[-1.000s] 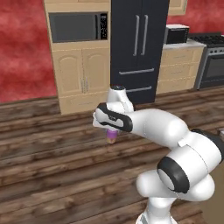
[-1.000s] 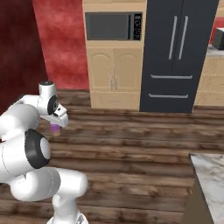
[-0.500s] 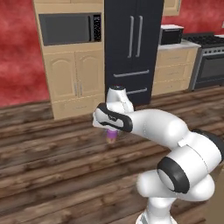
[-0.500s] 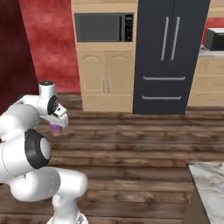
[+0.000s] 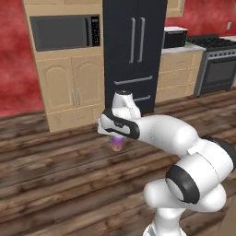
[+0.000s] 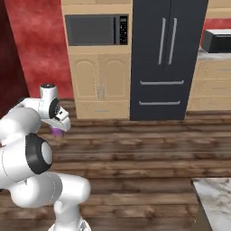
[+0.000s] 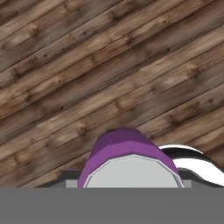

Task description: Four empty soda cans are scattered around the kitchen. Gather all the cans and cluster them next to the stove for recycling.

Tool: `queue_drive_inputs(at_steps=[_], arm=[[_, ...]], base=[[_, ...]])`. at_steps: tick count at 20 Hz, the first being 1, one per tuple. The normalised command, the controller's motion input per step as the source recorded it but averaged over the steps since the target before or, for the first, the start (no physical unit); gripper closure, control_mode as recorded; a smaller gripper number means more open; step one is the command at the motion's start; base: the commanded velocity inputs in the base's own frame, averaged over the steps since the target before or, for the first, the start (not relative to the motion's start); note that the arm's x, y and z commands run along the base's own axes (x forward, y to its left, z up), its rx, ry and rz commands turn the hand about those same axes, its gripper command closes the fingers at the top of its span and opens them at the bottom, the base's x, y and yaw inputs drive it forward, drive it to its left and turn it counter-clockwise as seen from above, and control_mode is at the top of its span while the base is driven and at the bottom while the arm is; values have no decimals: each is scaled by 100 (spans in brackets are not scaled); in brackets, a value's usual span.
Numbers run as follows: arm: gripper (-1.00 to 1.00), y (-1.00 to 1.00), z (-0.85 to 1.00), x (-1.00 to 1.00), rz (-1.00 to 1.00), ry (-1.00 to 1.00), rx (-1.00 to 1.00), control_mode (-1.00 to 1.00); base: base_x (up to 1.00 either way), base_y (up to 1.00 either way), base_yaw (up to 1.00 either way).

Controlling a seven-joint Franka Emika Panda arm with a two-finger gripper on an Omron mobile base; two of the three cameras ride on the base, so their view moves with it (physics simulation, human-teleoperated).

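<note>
**Purple can carried over the plank floor**

Wooden floor [image 5: 55, 179] planks stretch out beneath the tool, dark and knotty, and behind them stands a red wall [image 6: 36, 49] with a run of pale wood cabinets [image 5: 73, 92]. Beyond the tool sits a built-in microwave [image 5: 64, 32] in its cabinet tower, and just to the right of that a tall black fridge [image 5: 133, 50] with two long handles.

Now the arm: it folds forward with the tool [image 5: 118, 144] pointed down at the floor, well clear of the planks. Clamped in it is the purple soda can [image 5: 118, 143], hanging just below the wrist; from the right base camera the same can [image 6: 57, 131] peeks out as a small purple patch under the hand. From the hand camera the can [image 7: 127, 162] sits right up against the lens, purple body and silver end, with the floor [image 7: 87, 65] running diagonally past it. The tool's fingers themselves are hidden by the can and the wrist, but the can hangs in mid-air from the hand, so it is gripped.

Far off to the right of the tool, past the fridge, a second small microwave [image 5: 175, 37] rests on the surface [image 5: 182, 48], and beyond that stands the stove [image 5: 216, 60], black with grates on top, well apart from the can.
</note>
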Motion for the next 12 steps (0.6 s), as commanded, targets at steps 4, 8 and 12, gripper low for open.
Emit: queue_drive_inputs(at_steps=[4,8,12], arm=[[100,0,0,0,0,0,0,100],[100,0,0,0,0,0,0,100],[100,0,0,0,0,0,0,100]], base=[[50,-19,-13],[50,-20,-13],[47,-20,-17]])
